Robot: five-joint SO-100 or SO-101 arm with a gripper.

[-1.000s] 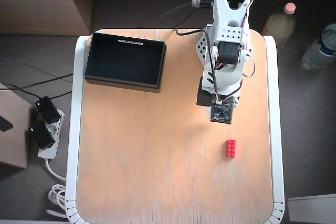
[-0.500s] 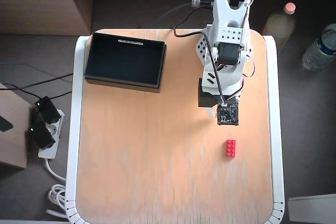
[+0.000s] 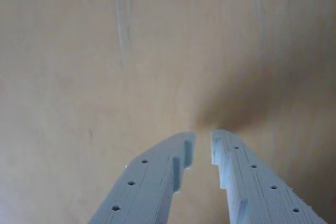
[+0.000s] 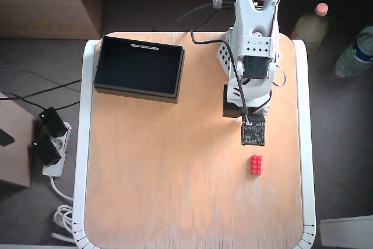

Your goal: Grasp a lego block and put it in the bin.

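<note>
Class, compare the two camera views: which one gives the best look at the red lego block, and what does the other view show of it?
The overhead view shows it best: the lego block lies whole on the bare table, just below the arm's end. The wrist view shows none of it, only the gripper fingers and wood.

Pale wooden table, white-edged, on dark floor; power strip alongside.
</note>
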